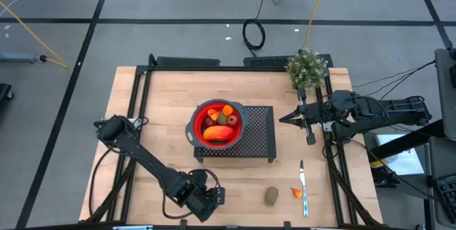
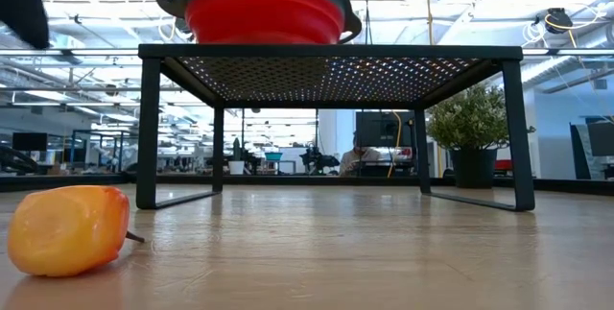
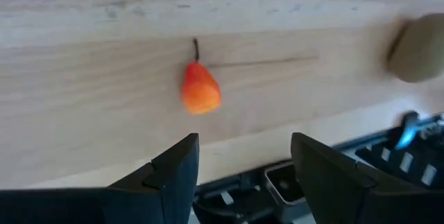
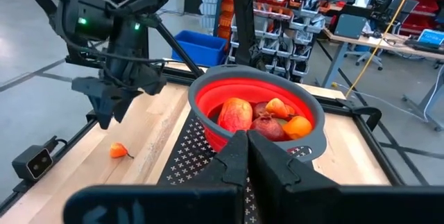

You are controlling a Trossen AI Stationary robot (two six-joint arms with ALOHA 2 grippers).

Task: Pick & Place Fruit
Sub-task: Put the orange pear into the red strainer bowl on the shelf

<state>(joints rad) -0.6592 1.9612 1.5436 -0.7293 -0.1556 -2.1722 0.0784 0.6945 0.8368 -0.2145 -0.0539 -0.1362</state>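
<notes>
Left hand [image 1: 206,200]: hovering over the near edge of the table [image 1: 164,109], left of centre, fingers [image 3: 177,168] standing apart with nothing between them.
Right hand [image 1: 285,119]: waiting at the right of the black mesh rack [image 1: 260,134], jaws pressed together and empty.
Fruit already placed: several pieces are lying in the red bowl [image 1: 197,118] on the rack, among them a long orange one [image 1: 219,133] and a dark red round one [image 4: 267,125].
Fruit still out: a small orange-red bit [image 3: 200,90] is lying on the table near the right front, just beside the utensil [image 1: 303,187]; a brownish-green oval [image 1: 271,196] is sitting a little to its left.
Orange-red bit, axis: in the left wrist view it is lying on its side, with its thin dark stem [image 3: 195,47] pointing away from the hand's fingers.
Handling, as a judgement: it is probably light, stiff and smooth, likely to roll or squirt out of a pinch.
Where to hold: across the fat middle of the body, fingers closing crosswise to the stem line, not on the stem.
</notes>
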